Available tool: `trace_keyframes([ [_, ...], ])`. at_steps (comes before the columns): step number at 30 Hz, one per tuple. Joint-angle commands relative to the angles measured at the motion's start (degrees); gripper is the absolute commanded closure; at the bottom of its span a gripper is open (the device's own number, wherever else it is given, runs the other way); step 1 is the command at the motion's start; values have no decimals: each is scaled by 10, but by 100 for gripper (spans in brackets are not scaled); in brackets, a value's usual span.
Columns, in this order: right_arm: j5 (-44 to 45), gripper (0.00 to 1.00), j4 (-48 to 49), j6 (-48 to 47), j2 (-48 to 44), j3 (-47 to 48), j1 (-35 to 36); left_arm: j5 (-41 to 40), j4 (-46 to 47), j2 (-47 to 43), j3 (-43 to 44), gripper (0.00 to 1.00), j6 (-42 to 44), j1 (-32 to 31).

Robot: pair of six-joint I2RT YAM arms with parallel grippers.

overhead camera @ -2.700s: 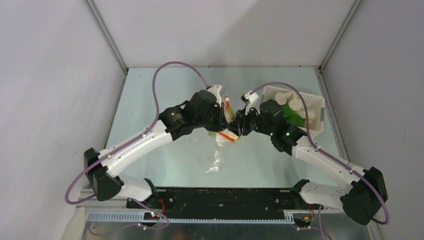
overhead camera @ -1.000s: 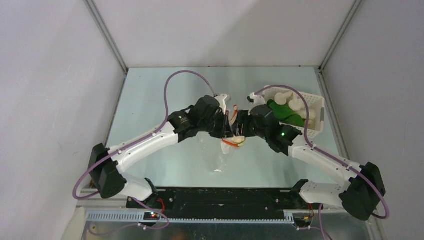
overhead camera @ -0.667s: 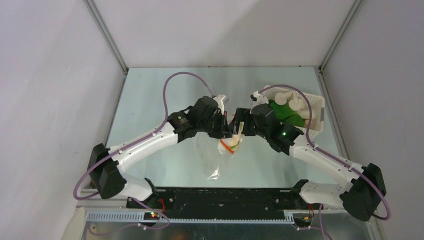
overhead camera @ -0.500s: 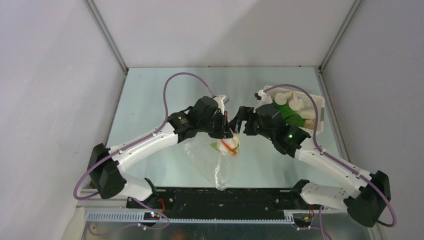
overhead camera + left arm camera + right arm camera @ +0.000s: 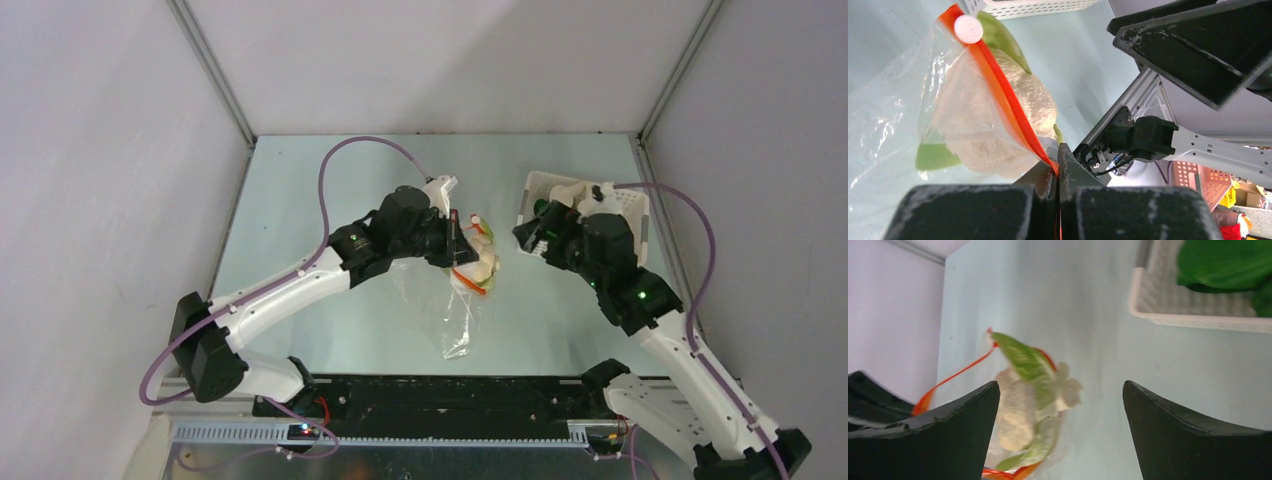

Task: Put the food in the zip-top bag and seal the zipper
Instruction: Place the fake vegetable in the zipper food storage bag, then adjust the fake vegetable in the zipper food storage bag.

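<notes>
Zip-top bag (image 5: 458, 320) hangs mid-table, mouth up, some food (image 5: 998, 130) inside.
Left gripper (image 5: 1058, 162) pinches the zipper (image 5: 998, 95) partway along; right gripper (image 5: 1061, 384) spread (empty), bag leftward, basket (image 5: 1198, 320) nearer.

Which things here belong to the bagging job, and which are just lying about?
Job: bag, pinched at its zipper by the left gripper; garlic piece and leaf in it; green leaves in the basket; open right gripper.
Lying about: basket, purple cables.
</notes>
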Motion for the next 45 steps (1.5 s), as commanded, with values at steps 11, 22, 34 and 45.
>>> trace_keyframes([
  [11,-342,10,150,-5,69,-189,-129,43,41,-19,32,100,12,-2],
  [22,-319,11,225,93,111,-211,-154,82,59,-29,16,100,32,-2],
  [34,-447,15,431,116,52,-273,-150,91,61,-18,16,100,35,-3],
  [45,-434,28,358,101,21,-270,-125,100,70,-15,16,100,35,-4],
])
